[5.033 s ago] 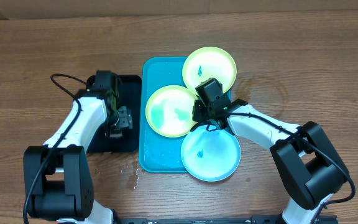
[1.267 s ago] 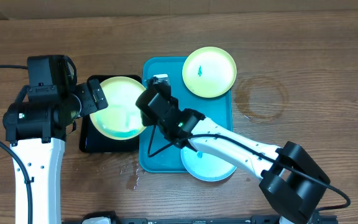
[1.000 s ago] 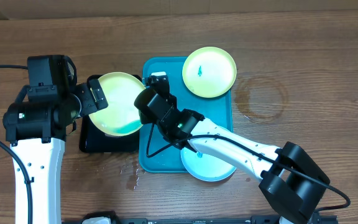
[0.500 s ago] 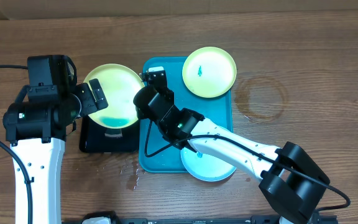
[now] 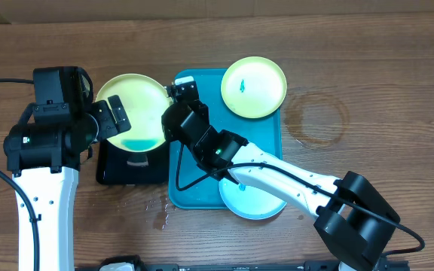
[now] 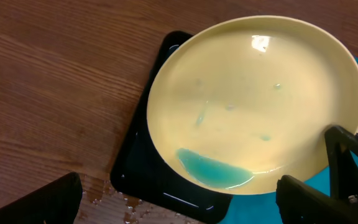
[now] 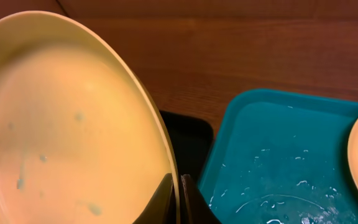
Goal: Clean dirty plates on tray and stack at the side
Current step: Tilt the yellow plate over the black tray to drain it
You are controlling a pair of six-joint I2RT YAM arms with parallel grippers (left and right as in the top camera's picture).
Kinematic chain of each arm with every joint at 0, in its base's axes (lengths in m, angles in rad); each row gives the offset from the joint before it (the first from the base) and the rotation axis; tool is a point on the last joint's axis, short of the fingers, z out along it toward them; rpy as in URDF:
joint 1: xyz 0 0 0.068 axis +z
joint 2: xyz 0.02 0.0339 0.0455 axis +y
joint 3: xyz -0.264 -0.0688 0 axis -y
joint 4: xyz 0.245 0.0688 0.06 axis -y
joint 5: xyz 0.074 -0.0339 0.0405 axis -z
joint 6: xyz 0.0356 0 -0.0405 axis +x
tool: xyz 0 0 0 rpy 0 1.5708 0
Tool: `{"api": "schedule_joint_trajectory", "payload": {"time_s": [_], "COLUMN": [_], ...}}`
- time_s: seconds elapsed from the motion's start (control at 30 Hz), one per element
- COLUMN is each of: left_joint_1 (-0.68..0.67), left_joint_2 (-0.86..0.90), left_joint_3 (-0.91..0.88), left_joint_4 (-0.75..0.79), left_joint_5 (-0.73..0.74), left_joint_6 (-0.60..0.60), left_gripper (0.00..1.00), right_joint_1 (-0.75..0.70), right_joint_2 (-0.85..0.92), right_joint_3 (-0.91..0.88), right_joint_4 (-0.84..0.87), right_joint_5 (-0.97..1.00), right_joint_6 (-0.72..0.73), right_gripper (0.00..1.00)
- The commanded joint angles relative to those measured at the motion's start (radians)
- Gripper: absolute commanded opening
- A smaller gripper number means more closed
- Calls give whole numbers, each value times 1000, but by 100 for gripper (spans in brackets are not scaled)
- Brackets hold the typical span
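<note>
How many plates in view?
3. One green plate tilted over the black tray, rim in the right hand; a second green plate at the turquoise tray's far end; a light blue plate at its near end, partly hidden.

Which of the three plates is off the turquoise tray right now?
The lime-green plate tilted over the black tray, its rim pinched by the right pincer. The other green plate and the blue plate lie on the turquoise tray.
</note>
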Motion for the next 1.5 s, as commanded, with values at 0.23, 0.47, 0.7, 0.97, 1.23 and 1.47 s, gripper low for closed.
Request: {"api": "schedule_joint_trajectory", "payload": {"time_s": [0.23, 0.47, 0.7, 0.97, 1.23, 1.47], "left_joint_1": [5, 5, 5, 5, 5, 5], "left_joint_2": [1, 1, 1, 1, 1, 1], "left_joint_3": [25, 25, 25, 25, 25, 25], "left_joint_4": [0, 0, 0, 0, 0, 0], "left_joint_5": [4, 5, 4, 4, 4, 4], "left_joint_6": [-10, -10, -10, -10, -10, -10], "left_gripper": [100, 100, 100, 100, 100, 100], "right_joint_1": [-5, -5, -2, 19, 50, 72], "right_joint_2": [-43, -43, -43, -44, -44, -44], "right_joint_3": [32, 32, 32, 32, 32, 32], "right_joint_4": [127, 233, 370, 494, 605, 665], "right_joint_5": [14, 108, 118, 168, 259, 259], "right_joint_6": [-266, -441, -611, -858, -924, -950], "right_gripper": [4, 4, 4, 4, 4, 4]}}
